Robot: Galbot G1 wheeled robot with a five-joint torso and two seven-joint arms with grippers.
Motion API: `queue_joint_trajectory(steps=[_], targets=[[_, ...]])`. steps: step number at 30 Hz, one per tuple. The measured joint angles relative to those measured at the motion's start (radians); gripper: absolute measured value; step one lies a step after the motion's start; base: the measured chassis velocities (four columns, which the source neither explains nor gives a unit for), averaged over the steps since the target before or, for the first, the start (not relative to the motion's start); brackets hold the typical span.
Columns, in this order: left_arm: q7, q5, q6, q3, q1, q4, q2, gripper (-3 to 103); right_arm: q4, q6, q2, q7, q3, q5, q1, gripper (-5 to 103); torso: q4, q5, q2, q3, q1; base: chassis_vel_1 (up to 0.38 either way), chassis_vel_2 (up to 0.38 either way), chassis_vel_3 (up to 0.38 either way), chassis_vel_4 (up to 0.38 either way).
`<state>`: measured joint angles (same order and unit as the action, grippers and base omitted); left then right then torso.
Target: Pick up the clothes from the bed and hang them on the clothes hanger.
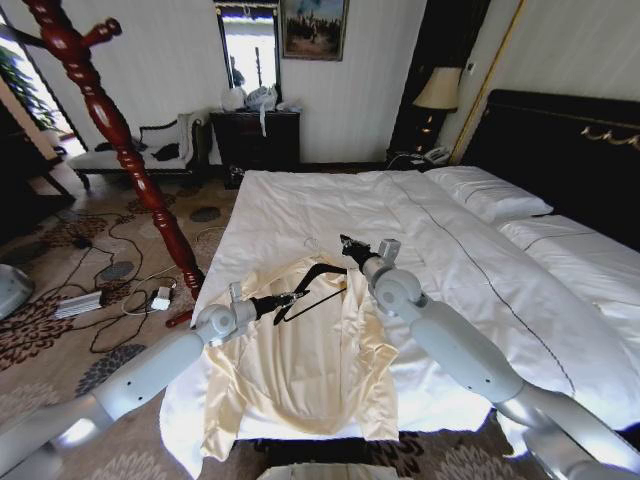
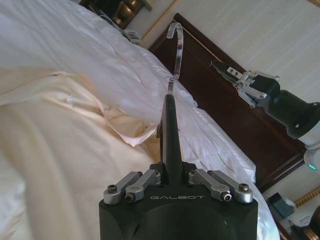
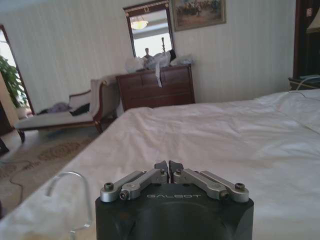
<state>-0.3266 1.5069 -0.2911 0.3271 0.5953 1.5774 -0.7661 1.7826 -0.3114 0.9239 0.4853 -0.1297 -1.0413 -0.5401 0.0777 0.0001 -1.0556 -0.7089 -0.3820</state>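
Left pincer [image 1: 290,298] of mine is clamped on the clothes hanger [image 1: 312,288], gripping one black shoulder arm of it, and holds it just above the clothes [image 1: 300,365]. From my left wrist, that black arm [image 2: 170,135] runs straight out from between the closed fingers, with the silver hook [image 2: 176,50] rising past its far end. Those clothes, a pale cream-yellow satiny top with a collar, lie spread flat on the bed [image 1: 480,270] at its foot end, on the side nearer the dark-red wooden coat stand [image 1: 120,140], with the collar pointing away from me across the bed and the hem near the side edge closest to me. One sleeve lies on the bed on the coat-stand side. My right pincer [image 1: 352,245] hovers over the white duvet just beyond the hanger, toward the pillows [image 1: 490,190], its fingers brought together on nothing; from the right wrist the two tips [image 3: 169,166] meet with only bedding behind them, and the hook [image 3: 70,192] curves up just beside that pincer. Across the room from the bed stand a dark dresser [image 1: 255,135] and a chaise [image 1: 140,145].
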Motion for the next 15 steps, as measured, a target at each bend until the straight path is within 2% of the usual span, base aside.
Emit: queue_joint_trajectory(steps=[1, 2, 5, 6, 7, 10, 11, 12, 15], targets=[[0.002, -0.009, 0.002, -0.011, 0.021, 0.005, 0.006, 18, -0.013, -0.018, -0.006, 0.007, 0.003, 0.014, -0.007, 3, -0.0001, -0.0001, 0.000, 0.000, 0.000, 0.000, 0.000, 0.000, 0.000], [0.002, -0.009, 0.002, -0.011, 0.021, 0.005, 0.006, 18, -0.013, -0.018, -0.006, 0.007, 0.003, 0.014, -0.007, 3, -0.0001, -0.0001, 0.000, 0.000, 0.000, 0.000, 0.000, 0.000, 0.000], [0.008, -0.033, 0.003, -0.041, 0.076, 0.024, 0.010, 18, -0.038, -0.069, -0.028, 0.017, 0.012, 0.052, -0.023, 19, 0.0000, 0.0000, 0.000, 0.000, 0.000, 0.000, 0.000, 0.000, 0.000], [0.010, -0.044, 0.005, -0.050, 0.097, 0.030, 0.010, 18, -0.036, -0.106, -0.043, 0.023, 0.016, 0.054, -0.030, 25, 0.0003, -0.0001, 0.000, 0.000, 0.000, 0.000, 0.000, 0.000, 0.000], [0.010, -0.044, 0.005, -0.050, 0.097, 0.030, 0.010, 18, -0.036, -0.106, -0.043, 0.023, 0.016, 0.054, -0.030, 25, 0.0003, -0.0001, 0.000, 0.000, 0.000, 0.000, 0.000, 0.000, 0.000], [0.013, -0.063, 0.008, -0.063, 0.127, 0.037, 0.008, 18, -0.003, -0.214, -0.084, 0.022, 0.024, 0.024, -0.053, 41, 0.0003, -0.0002, 0.000, 0.000, 0.000, 0.000, 0.000, 0.000, 0.000], [0.013, -0.065, 0.009, -0.064, 0.129, 0.037, 0.007, 18, 0.000, -0.233, -0.090, 0.019, 0.025, 0.019, -0.058, 41, 0.0003, -0.0003, 0.000, 0.000, 0.000, 0.000, 0.000, 0.000, 0.000], [0.013, -0.065, 0.009, -0.064, 0.129, 0.037, 0.007, 18, 0.000, -0.233, -0.090, 0.019, 0.025, 0.019, -0.058, 41, 0.0003, -0.0003, 0.000, 0.000, 0.000, 0.000, 0.000, 0.000, 0.000], [0.017, -0.067, 0.010, -0.067, 0.130, 0.036, 0.001, 18, -0.035, -0.270, -0.095, 0.015, 0.013, 0.012, -0.063, 57, 0.0003, -0.0001, 0.000, 0.000, 0.000, 0.000, 0.000, 0.000, 0.000]])
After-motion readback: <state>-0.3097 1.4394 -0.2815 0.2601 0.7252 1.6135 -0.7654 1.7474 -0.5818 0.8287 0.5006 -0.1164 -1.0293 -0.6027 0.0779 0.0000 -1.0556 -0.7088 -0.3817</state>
